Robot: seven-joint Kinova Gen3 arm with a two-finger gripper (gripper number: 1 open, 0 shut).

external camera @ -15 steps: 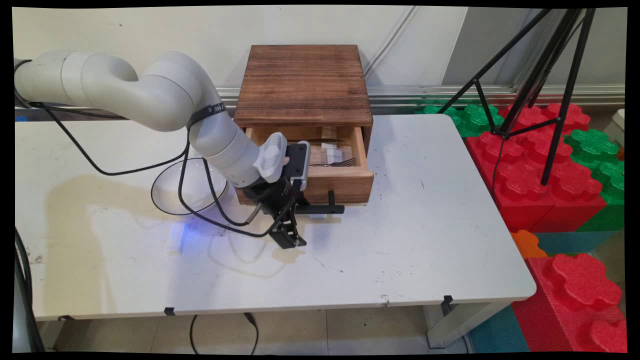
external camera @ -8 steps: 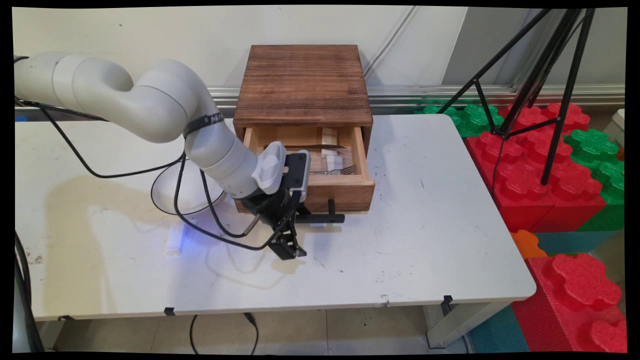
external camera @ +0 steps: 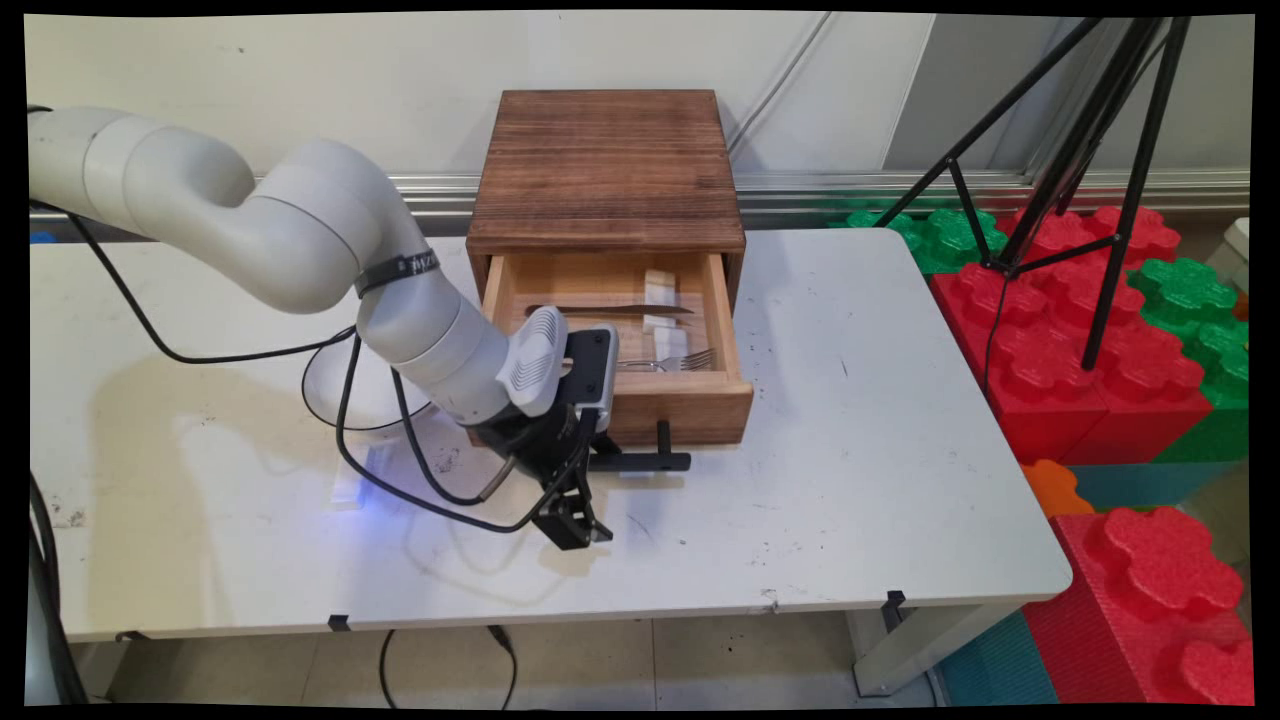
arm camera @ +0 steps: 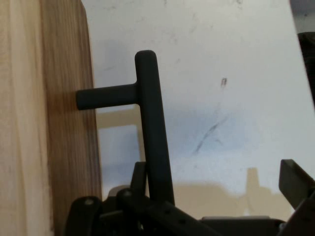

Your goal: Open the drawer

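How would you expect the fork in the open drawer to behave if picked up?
The fork looks like thin metal, so probably stiff, light and somewhat slippery. Lying flat on the drawer floor, it likely offers little edge to grip.

Open drawer (external camera: 640, 395) and its black handle (external camera: 640, 461) block my 12 o'clock. Glass bowl (external camera: 325, 385) stands at 10 o'clock. Bare table (external camera: 850, 480) from 3 to 6 o'clock gives free passage.

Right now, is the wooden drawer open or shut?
Open. The drawer sticks out of the wooden box, showing a fork and a knife inside.
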